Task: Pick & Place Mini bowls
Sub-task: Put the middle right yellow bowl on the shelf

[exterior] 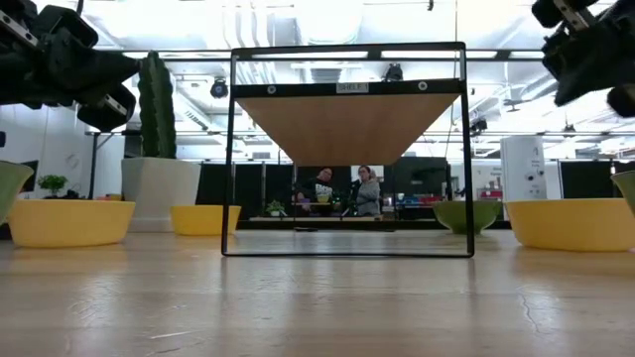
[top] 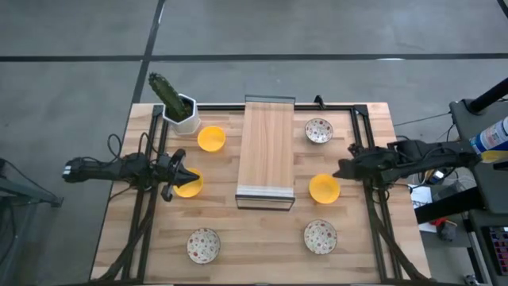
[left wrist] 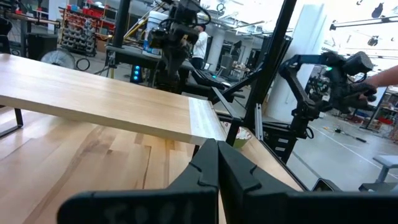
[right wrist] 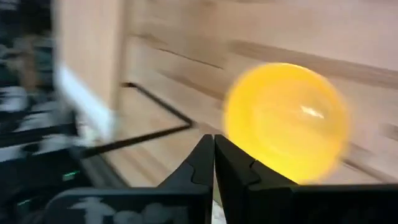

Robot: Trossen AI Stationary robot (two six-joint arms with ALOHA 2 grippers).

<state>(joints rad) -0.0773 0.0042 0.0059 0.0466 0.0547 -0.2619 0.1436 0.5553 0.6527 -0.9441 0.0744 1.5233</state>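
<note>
Three yellow mini bowls stand on the table: one [top: 211, 138] left of the wooden shelf [top: 267, 151], one [top: 190, 187] partly under my left gripper [top: 181, 170], one [top: 324, 188] right of the shelf. Three speckled bowls stand at the far right [top: 318, 130], near left [top: 203, 245] and near right [top: 320, 236]. My left gripper [left wrist: 217, 147] is shut and raised above the table [exterior: 74, 59]. My right gripper [top: 341, 170] is shut [right wrist: 214, 140] and also held high [exterior: 585, 50], just right of and above the yellow bowl [right wrist: 286, 121].
The shelf is a wooden board on a thin black frame [exterior: 347, 149] in the table's middle. A white pot with a green cactus [top: 179, 110] stands at the far left. Black rails [top: 361, 127] run along the table's sides. People show in the room behind [exterior: 342, 188].
</note>
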